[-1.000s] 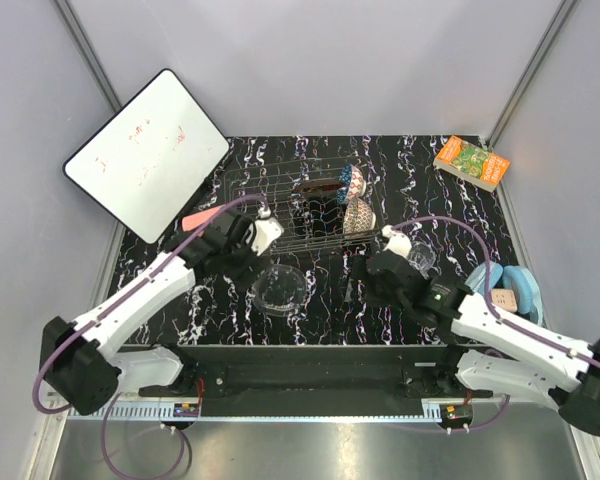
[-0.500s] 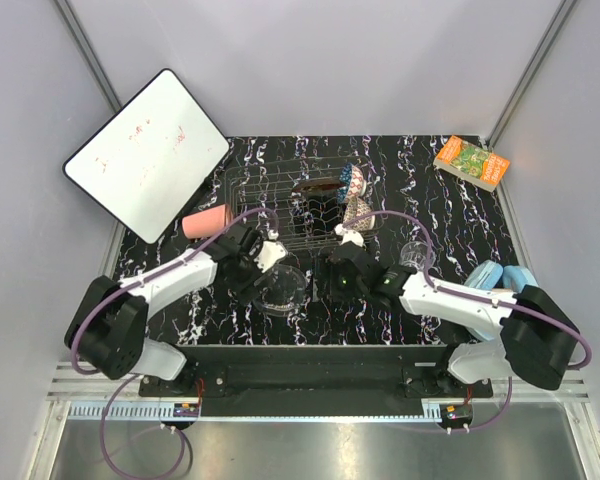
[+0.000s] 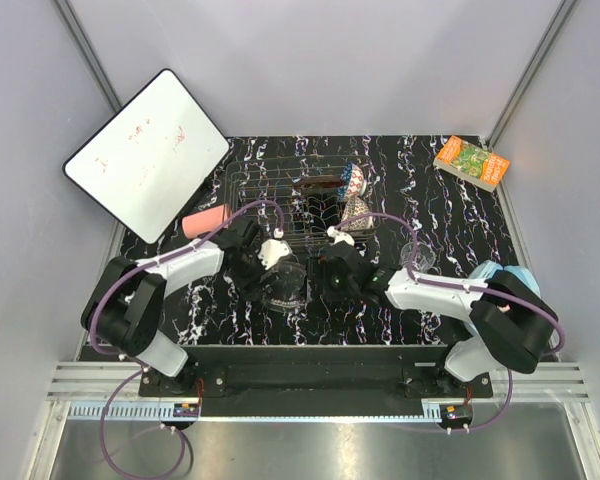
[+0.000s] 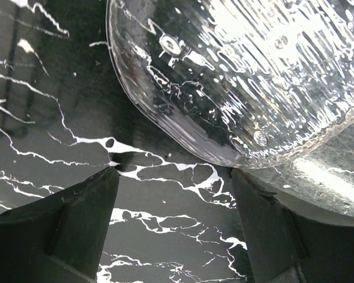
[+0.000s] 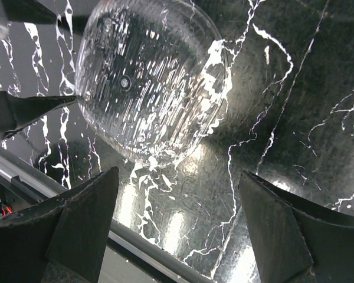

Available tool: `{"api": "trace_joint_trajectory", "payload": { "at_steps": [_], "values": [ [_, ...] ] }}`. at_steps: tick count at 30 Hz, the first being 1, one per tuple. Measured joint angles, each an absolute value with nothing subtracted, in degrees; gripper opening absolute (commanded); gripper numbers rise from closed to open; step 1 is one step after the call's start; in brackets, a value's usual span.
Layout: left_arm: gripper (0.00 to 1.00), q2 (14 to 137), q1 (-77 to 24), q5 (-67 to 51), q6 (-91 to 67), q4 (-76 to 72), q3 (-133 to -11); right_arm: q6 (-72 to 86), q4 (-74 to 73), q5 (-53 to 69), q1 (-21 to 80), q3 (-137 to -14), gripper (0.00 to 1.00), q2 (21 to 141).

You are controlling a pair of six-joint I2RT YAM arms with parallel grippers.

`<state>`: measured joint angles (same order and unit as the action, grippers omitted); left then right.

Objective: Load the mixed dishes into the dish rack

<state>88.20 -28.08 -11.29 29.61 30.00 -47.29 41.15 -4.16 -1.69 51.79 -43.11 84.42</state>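
Just ahead of left end effector point(image 4: 174, 173): clear glass bowl point(image 4: 242, 76).

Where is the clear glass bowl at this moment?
In the top view the clear glass bowl sits on the black table just in front of the dish rack, between the left gripper and the right gripper.

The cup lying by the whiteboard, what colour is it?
The cup is pink, seen best in the top external view.
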Motion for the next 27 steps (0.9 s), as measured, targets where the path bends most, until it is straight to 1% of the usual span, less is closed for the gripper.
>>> {"api": "trace_joint_trajectory", "payload": {
  "at_steps": [4, 6, 12, 18, 23, 27],
  "values": [
    [0.83, 88.82, -28.18, -12.08, 31.07, 30.15, -47.94, 41.17, -2.37, -0.34, 51.79, -41.85, 0.85, 85.32],
    [0.84, 89.3, -28.73, -12.47, 31.66, 30.28, -48.47, 41.12, -1.34, 0.23, 51.77, -41.08, 0.85, 85.82],
    [0.84, 89.84, -34.54, -12.95, 32.99, 30.72, -49.19, 39.75, 1.63, 0.6, 51.75, -39.2, 0.88, 85.65],
    [0.85, 89.84, -38.39, -13.93, 33.06, 32.84, -50.19, 37.93, 6.09, -3.92, 51.75, -35.57, 0.95, 82.08],
    [0.87, 89.3, -38.44, -13.89, 32.99, 34.09, -50.61, 37.36, 12.58, -6.37, 51.7, -32.4, 0.94, 82.0],
    [0.88, 87.13, -35.22, -14.37, 34.26, 34.33, -50.87, 38.02, 16.47, -7.4, 51.7, -30.13, 0.92, 82.04]
  ]
}}
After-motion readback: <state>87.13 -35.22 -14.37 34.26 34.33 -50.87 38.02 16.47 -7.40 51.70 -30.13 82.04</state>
